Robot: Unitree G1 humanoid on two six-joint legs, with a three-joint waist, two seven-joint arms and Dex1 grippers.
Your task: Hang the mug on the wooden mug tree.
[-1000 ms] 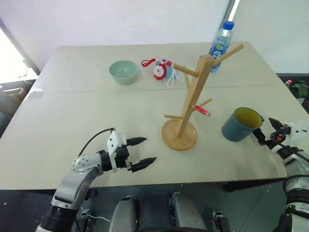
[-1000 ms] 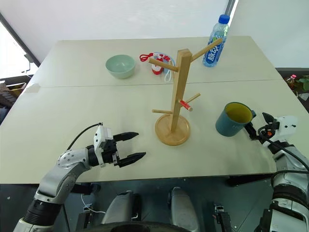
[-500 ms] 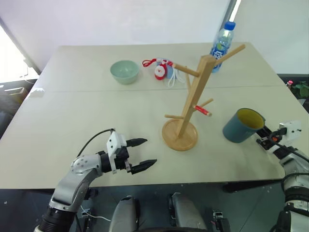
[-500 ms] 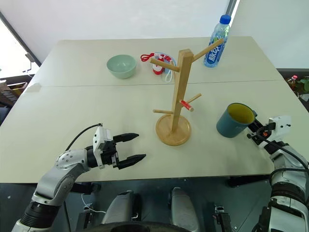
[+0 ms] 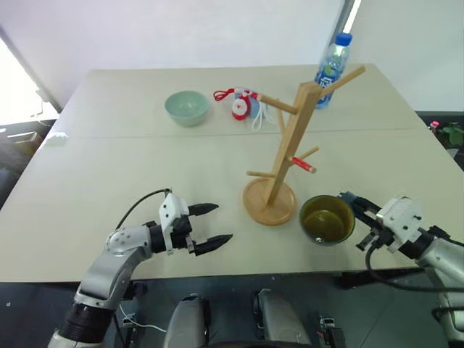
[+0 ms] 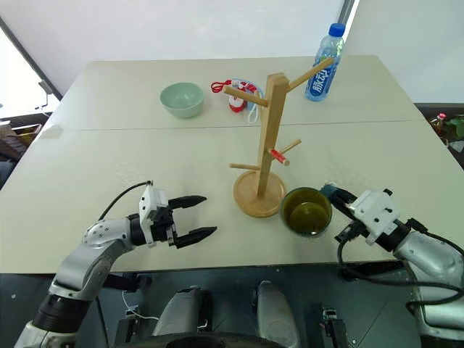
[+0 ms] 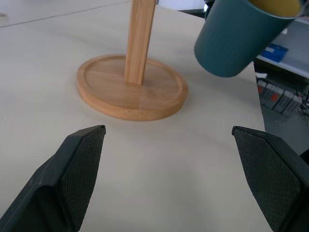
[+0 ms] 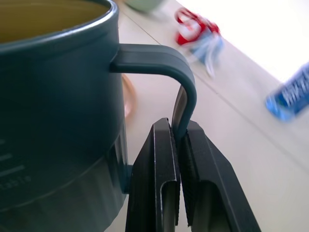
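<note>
A: Item, mug (image 6: 306,211)?
B: Clamped by its handle in right gripper (image 8: 177,145); carried leftward since a second ago, now just right of wooden mug tree (image 6: 264,145) base, unhung.
A: Left gripper (image 6: 190,217)?
B: Fingers spread, empty, near-left, unmoved.
A: Implication?
B: Hanging likely next.

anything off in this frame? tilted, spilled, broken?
Nothing spilled or broken. The mug is off the table, pinched by its handle in the right claw, beside the wooden mug tree, whose post stands upright. The left claw is open above the table.
</note>
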